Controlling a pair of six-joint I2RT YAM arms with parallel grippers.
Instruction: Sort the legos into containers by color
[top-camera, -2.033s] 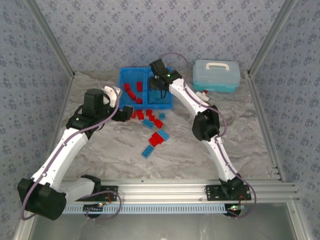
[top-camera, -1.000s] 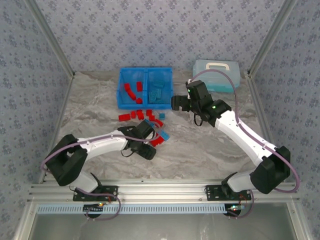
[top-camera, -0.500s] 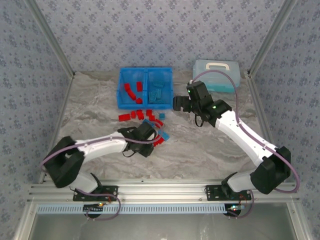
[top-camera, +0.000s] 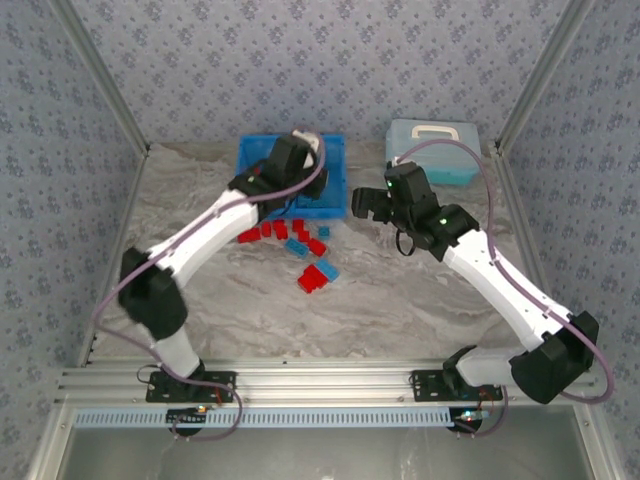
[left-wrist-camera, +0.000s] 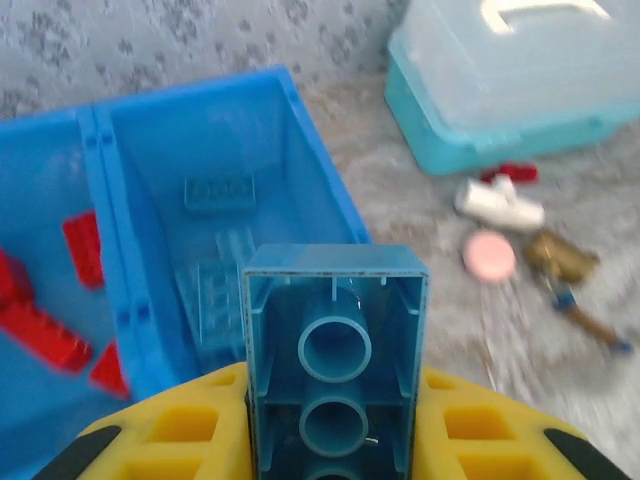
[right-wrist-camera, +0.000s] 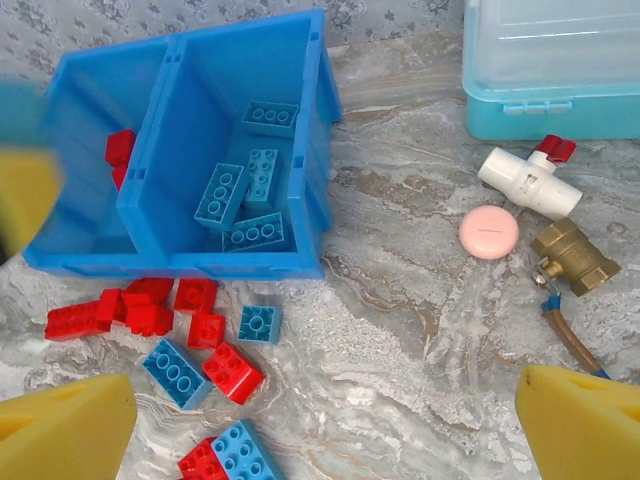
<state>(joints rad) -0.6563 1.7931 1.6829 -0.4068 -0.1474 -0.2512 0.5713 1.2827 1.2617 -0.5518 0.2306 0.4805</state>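
Here, left pincer (left-wrist-camera: 335, 435) clenches blue lego (left-wrist-camera: 335, 320), seemingly above bin's right compartment (left-wrist-camera: 305, 175).

marbled table (top-camera: 420, 300) carries blue bin (right-wrist-camera: 280, 264) upper left, loose legos (right-wrist-camera: 232, 372) below it, lidded case (right-wrist-camera: 555, 60) upper right, pink disc (right-wrist-camera: 489, 233) below that.

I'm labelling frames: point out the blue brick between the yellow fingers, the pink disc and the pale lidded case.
blue brick (left-wrist-camera: 335, 395), left wrist view, its hollow underside.
pink disc (right-wrist-camera: 489, 233), right wrist view, its flat top.
pale lidded case (right-wrist-camera: 550, 50), right wrist view, its lid.
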